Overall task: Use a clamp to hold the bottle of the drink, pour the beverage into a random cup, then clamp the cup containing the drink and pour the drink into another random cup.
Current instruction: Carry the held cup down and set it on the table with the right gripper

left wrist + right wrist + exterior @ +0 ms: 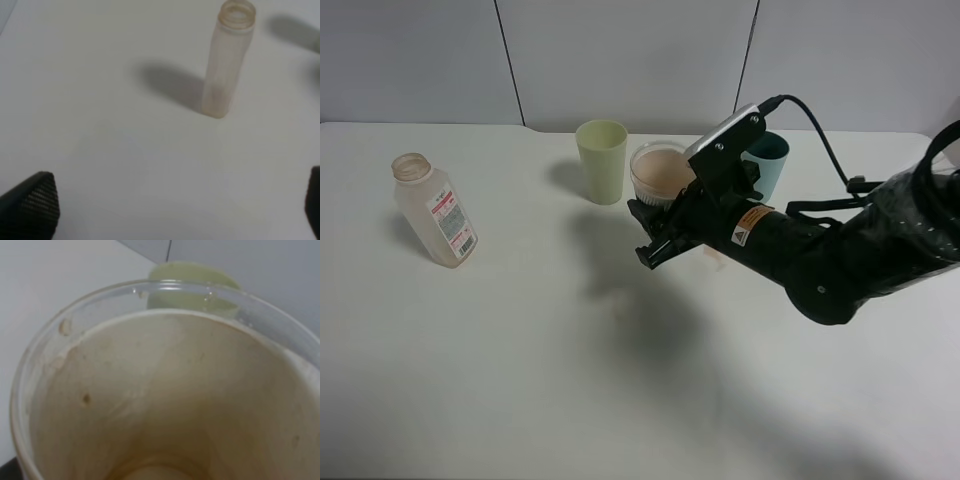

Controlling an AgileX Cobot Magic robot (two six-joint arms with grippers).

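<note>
An uncapped, see-through bottle (433,212) with a red and white label stands at the left of the white table; it also shows in the left wrist view (227,60). A pale green cup (602,160) and a teal cup stand at the back; my right gripper holds a clear cup (658,170) with a beige-pink drink off the table. My right gripper (648,235) is at the clear cup's near side and hides its base. The clear cup (165,390) fills the right wrist view and hides the fingers, with the green cup (192,285) behind it. My left gripper (172,210) is open and empty, well short of the bottle.
The white table (520,380) spreads in front of the cups. The right arm (840,250) and its cable cross the back right, partly covering the teal cup. A grey panelled wall (640,50) stands behind the table.
</note>
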